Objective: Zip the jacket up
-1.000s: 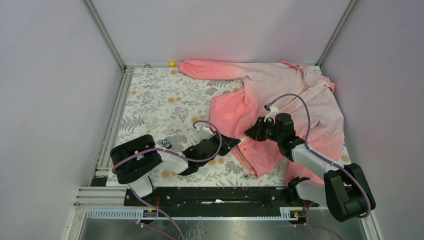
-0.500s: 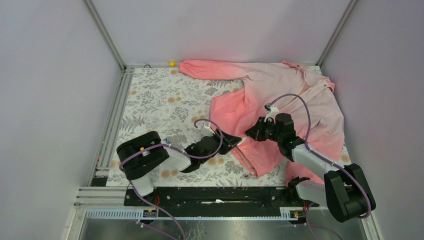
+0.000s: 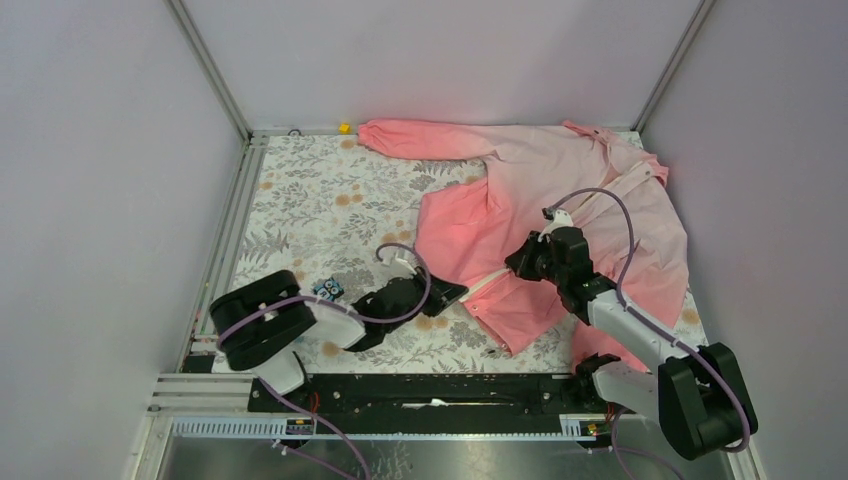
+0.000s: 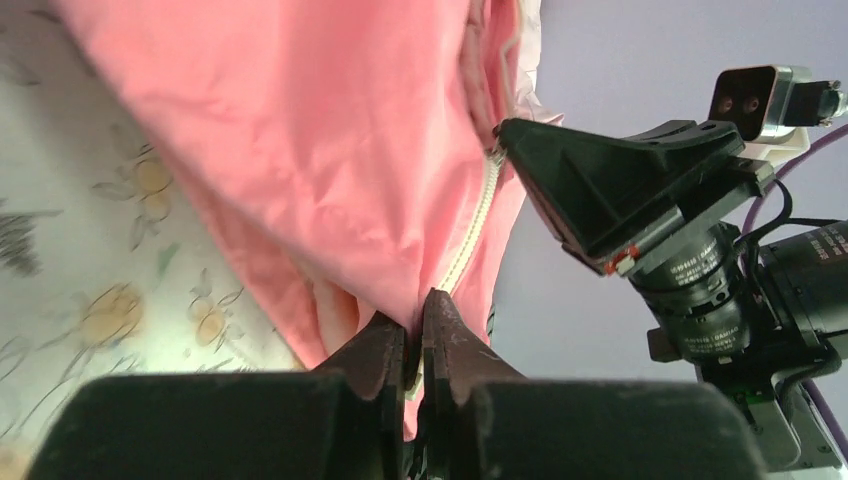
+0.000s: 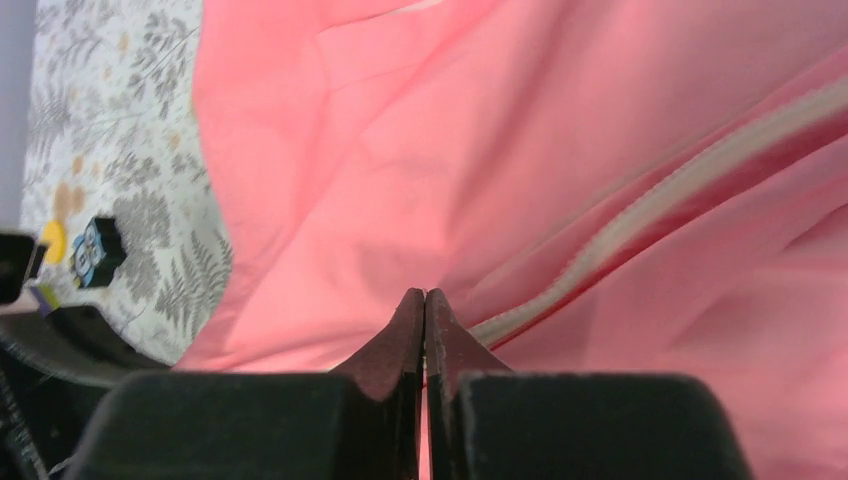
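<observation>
Drawn back toward the near left since the earlier frame, the left gripper (image 4: 418,312) is seen clamped on the hem of the jacket (image 3: 470,215), at the foot of the white zipper (image 4: 478,215). Just beyond, the right gripper (image 5: 425,298) is pinched shut on the zipper. The jacket is spread across the far right of the table (image 3: 320,200).

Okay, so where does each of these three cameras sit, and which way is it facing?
Top external: above and behind the robot, looking down at the table and jacket; left arm and right arm show.
Left wrist: low, looking past the left gripper up the zipper to the right gripper.
Right wrist: facing down past the right gripper at the jacket.
Shared: both wrist views show the zipper.
</observation>
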